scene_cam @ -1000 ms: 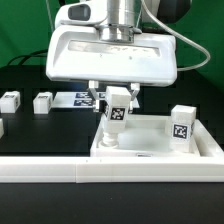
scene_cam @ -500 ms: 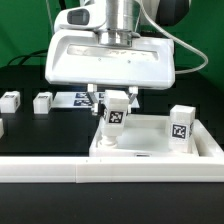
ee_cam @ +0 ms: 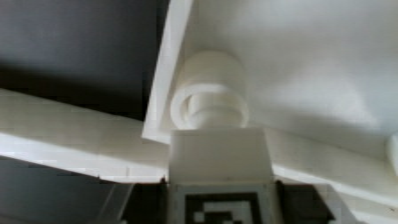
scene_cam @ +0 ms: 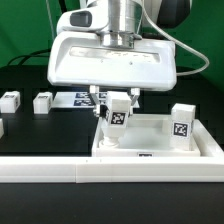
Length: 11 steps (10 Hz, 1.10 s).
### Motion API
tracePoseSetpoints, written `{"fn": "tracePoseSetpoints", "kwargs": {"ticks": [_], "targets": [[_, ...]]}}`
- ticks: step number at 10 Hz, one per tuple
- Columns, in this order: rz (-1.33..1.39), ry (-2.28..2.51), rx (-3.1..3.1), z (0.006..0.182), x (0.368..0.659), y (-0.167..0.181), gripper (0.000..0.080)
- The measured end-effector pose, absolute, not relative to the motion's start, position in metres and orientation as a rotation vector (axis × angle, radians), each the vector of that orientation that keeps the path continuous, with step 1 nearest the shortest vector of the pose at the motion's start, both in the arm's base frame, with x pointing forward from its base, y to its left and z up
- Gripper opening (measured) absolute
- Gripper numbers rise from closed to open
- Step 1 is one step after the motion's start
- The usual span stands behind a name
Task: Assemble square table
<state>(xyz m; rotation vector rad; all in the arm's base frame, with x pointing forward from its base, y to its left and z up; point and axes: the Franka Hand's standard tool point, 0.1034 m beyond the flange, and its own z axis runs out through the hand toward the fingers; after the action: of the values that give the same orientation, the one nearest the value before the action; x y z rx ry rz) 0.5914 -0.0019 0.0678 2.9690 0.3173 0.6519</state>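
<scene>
In the exterior view the worktop [scene_cam: 40, 135] is black and flat, and a green backdrop [scene_cam: 20, 30] closes the room behind it. A long white border wall [scene_cam: 40, 172] runs along the whole front edge. The slab [scene_cam: 160, 145] of the square table lies at the exterior view's right, just behind this wall, so there is no free room on that side of it. The robot arm [scene_cam: 112, 55] comes down from above and its jaws pinch a leg [scene_cam: 117, 113]. The leg's tag faces the camera, and the leg is a little tilted over the slab's corner at the exterior view's left. Its lower end reaches that corner, but I cannot tell if it is seated.

A second leg [scene_cam: 182, 124] stands upright on the slab at the exterior view's right, well apart from the held one, with bare slab between them. Three loose legs [scene_cam: 42, 101] rest on the worktop at the exterior view's left. Two are near the marker board [scene_cam: 72, 98], which the jaws partly hide.

In the wrist view the leg [ee_cam: 217, 160] fills the middle and its round end [ee_cam: 210, 95] is at the slab [ee_cam: 302, 50], close to the edge. Beside that edge the dark worktop [ee_cam: 71, 50] shows. A white band [ee_cam: 63, 120] crosses it, and I cannot tell whether it is rim or wall.
</scene>
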Motion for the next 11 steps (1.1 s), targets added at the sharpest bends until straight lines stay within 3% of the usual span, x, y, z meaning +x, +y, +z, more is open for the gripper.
{"fn": "tracePoseSetpoints", "kwargs": {"ticks": [7,11], "targets": [[0.683,0.307,2.957,0.065,0.593,0.001,0.0288],[0.675,0.244,2.974,0.064,0.592,-0.018,0.0288]]}}
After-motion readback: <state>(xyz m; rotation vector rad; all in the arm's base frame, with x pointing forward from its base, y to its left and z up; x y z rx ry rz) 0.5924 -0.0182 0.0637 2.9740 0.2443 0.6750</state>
